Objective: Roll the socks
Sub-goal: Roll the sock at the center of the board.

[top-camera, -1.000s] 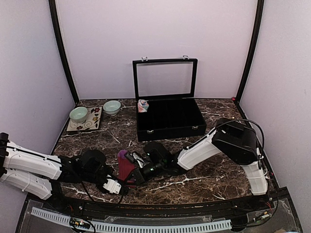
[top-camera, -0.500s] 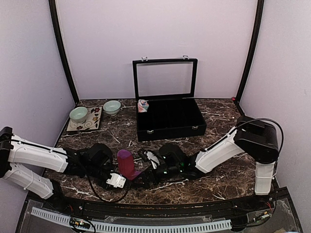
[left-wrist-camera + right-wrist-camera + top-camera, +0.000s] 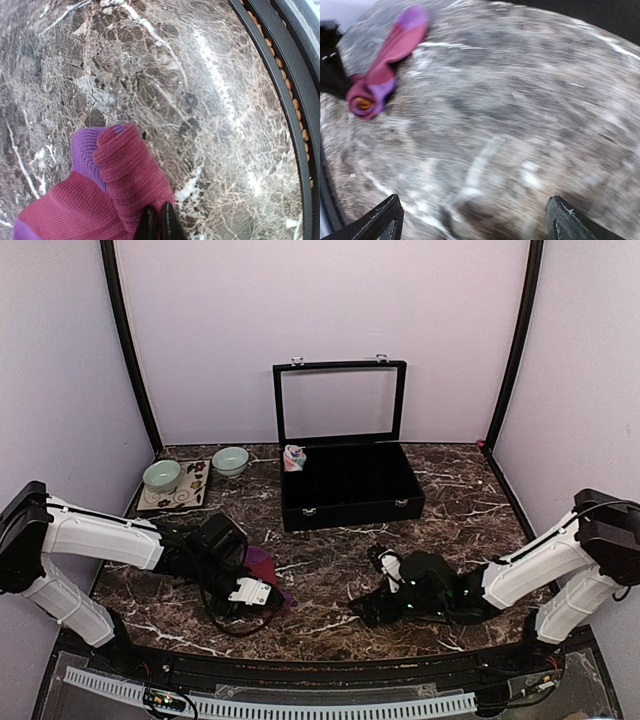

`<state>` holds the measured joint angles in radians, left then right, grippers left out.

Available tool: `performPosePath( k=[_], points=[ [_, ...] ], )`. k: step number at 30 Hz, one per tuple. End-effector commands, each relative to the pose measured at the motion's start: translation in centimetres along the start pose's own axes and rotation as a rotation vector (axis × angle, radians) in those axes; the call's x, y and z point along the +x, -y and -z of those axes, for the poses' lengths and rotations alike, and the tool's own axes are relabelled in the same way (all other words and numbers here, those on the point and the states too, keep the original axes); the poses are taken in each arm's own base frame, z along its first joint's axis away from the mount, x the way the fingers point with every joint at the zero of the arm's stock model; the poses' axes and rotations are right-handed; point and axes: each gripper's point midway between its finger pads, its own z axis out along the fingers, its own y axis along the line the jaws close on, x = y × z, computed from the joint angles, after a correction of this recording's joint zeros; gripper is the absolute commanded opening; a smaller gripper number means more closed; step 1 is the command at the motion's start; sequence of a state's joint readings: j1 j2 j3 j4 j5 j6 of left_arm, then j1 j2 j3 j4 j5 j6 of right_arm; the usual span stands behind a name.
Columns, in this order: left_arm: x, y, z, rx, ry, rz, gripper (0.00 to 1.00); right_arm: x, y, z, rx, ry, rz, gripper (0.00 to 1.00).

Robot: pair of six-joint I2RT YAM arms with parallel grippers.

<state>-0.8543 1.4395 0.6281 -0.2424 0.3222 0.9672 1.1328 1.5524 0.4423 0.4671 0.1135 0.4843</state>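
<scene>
Maroon sock (image 3: 262, 570), near the table's (image 3: 455, 510) near edge and left of its middle, pinched by the left gripper (image 3: 250, 592), whose fingers are pressed together on a fold of the fabric (left wrist view: gripper (image 3: 159, 226), sock (image 3: 117, 185)). The right gripper (image 3: 372, 607) lies low over the table's near-right part with its fingers spread wide and nothing between them, well apart from the sock. In the blurred right wrist view the sock (image 3: 382, 70) appears coiled at one end, orange showing at the coil's centre, while the purple toe trails out flat. Risks, as judged: with a single narrow pinch and no second hold, the coil may spring loose; a pull by the left gripper may drag the whole sock across the marble instead of winding it; thin fabric may slip from the closed tips. The second sock (image 3: 294, 457), pink, mint and white, sits at the black case's (image 3: 350, 502) back-left corner; whether inside or just beside it cannot be told.
</scene>
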Motion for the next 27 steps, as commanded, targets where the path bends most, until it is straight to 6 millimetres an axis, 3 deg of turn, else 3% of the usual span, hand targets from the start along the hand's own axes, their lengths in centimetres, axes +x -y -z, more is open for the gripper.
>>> performPosePath(
  k=[1,4,6,8,10,11,13,16,19,21,27],
  points=[
    [4.8,4.2,-1.1,0.262,-0.189,0.221,0.02,-5.7,4.1,4.2,0.248,0.281,-0.043,1.00],
    [4.9,3.8,-1.4,0.296,-0.197,0.238,0.00,-10.0,5.0,8.8,0.300,0.508,-0.105,0.99],
    [4.7,3.5,-1.4,0.294,-0.186,0.245,0.00,-11.2,5.3,10.8,0.285,0.609,-0.174,0.99],
    [4.6,3.6,-1.4,0.314,-0.185,0.254,0.00,-11.8,4.9,11.5,0.241,0.656,-0.150,0.99],
    [4.5,3.7,-1.4,0.350,-0.189,0.281,0.00,-12.6,2.2,10.6,0.170,0.614,0.044,0.99],
    [4.4,3.7,-1.4,0.367,-0.184,0.295,0.00,-12.1,1.0,9.6,0.158,0.558,0.137,0.99],
    [4.1,3.5,-1.4,0.400,-0.168,0.319,0.00,-10.2,-1.7,7.5,0.104,0.463,0.352,0.97],
    [3.9,4.0,-1.3,0.493,-0.160,0.375,0.00,-7.2,-6.4,4.7,-0.054,0.335,0.621,0.85],
    [3.6,4.9,-0.9,0.570,-0.119,0.418,0.00,-5.5,-9.8,2.1,-0.177,0.238,0.738,0.72],
    [3.6,5.3,-0.9,0.591,-0.117,0.430,0.00,-5.1,-12.1,1.0,-0.252,0.213,0.806,0.70],
    [4.7,6.0,-1.1,0.619,-0.154,0.476,0.01,-4.8,-16.4,-3.2,-0.365,0.167,0.985,0.65]
  ],
)
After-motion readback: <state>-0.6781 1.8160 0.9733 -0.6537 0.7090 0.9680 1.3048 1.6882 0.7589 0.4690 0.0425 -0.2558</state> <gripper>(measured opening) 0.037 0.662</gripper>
